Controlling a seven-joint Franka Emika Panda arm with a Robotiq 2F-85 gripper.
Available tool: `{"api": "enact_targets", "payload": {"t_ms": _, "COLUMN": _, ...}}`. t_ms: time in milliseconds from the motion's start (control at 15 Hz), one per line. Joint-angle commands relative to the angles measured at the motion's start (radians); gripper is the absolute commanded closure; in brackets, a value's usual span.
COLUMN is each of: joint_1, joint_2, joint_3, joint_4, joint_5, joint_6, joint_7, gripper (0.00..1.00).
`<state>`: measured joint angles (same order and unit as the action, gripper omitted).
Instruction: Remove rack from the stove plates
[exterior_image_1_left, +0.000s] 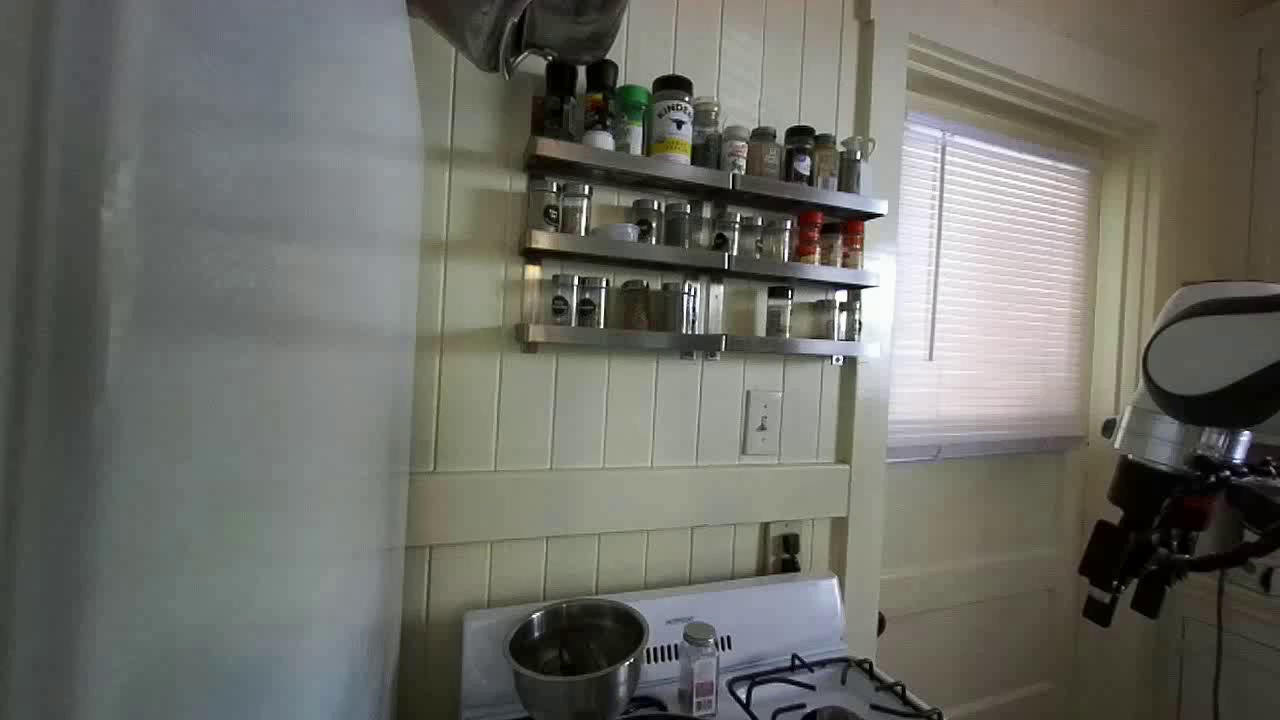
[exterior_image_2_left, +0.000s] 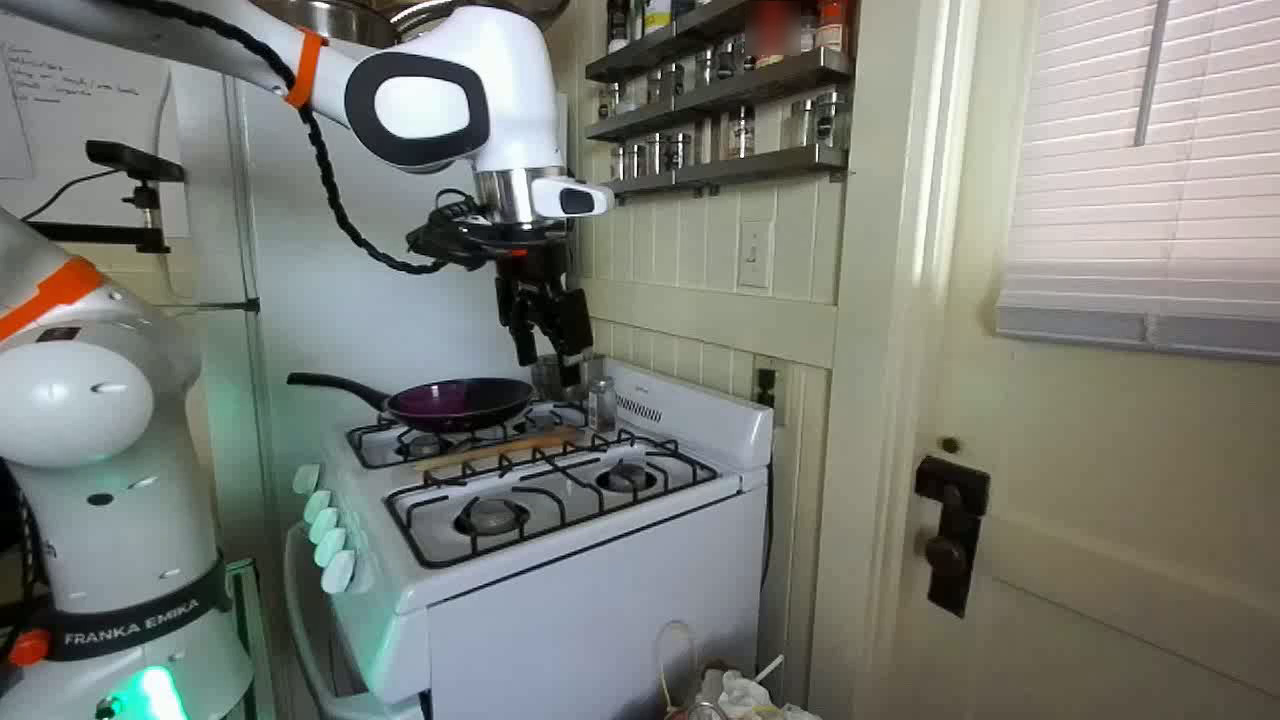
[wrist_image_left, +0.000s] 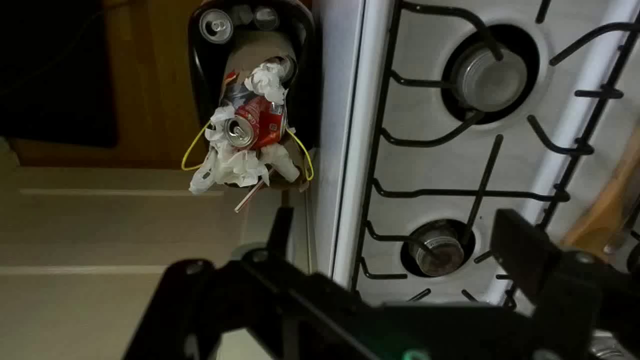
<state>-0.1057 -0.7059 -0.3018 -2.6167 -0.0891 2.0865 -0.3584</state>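
Observation:
The rack is a black metal burner grate with inward prongs. It lies flat over two burners on the right side of the stove in an exterior view (exterior_image_2_left: 570, 523). Part of it shows at the bottom edge in an exterior view (exterior_image_1_left: 885, 683), and it fills the right half of the wrist view (wrist_image_left: 450, 192). The stove plates are the white cooker top (exterior_image_2_left: 375, 490), also under the grate in the wrist view (wrist_image_left: 425, 170). My gripper (exterior_image_2_left: 548, 365) is open and empty, pointing down, above the stove and apart from the rack. Its fingers stand wide apart in the wrist view (wrist_image_left: 395, 230).
A frying pan (exterior_image_2_left: 460, 402) sits on the left grate. A wooden spoon (exterior_image_2_left: 500, 450) lies between the grates. A glass jar (exterior_image_2_left: 603, 403) and a steel pot (exterior_image_1_left: 575, 670) stand at the back. A full trash bin (wrist_image_left: 200, 65) is beside the stove. Spice shelves (exterior_image_2_left: 730, 170) hang above.

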Motion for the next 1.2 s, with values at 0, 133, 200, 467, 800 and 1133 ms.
{"api": "enact_targets", "payload": {"t_ms": 0, "joint_1": -0.009, "joint_2": 0.002, "joint_3": 0.009, "joint_4": 0.002, "joint_5": 0.007, "joint_6": -0.002, "joint_7": -0.005, "gripper": 0.0}}
{"api": "enact_targets", "payload": {"t_ms": 133, "joint_1": -0.009, "joint_2": 0.002, "joint_3": 0.009, "joint_4": 0.002, "joint_5": 0.007, "joint_6": -0.002, "joint_7": -0.005, "gripper": 0.0}}
{"api": "enact_targets", "payload": {"t_ms": 200, "joint_1": -0.009, "joint_2": 0.002, "joint_3": 0.009, "joint_4": 0.002, "joint_5": 0.007, "joint_6": -0.002, "joint_7": -0.005, "gripper": 0.0}}
{"api": "enact_targets", "payload": {"t_ms": 467, "joint_1": 0.015, "joint_2": 0.024, "joint_3": 0.044, "joint_4": -0.014, "joint_5": 0.011, "joint_6": 0.022, "joint_7": 0.012, "gripper": 0.0}}
{"api": "enact_targets", "payload": {"t_ms": 800, "joint_1": 0.046, "joint_2": 0.093, "joint_3": 0.15, "joint_4": -0.028, "joint_5": -0.023, "joint_6": 0.009, "joint_7": 0.053, "gripper": 0.0}}
{"api": "enact_targets", "payload": {"t_ms": 1133, "joint_1": 0.058, "joint_2": 0.128, "joint_3": 0.173, "joint_4": -0.024, "joint_5": -0.014, "joint_6": -0.002, "joint_7": 0.041, "gripper": 0.0}}
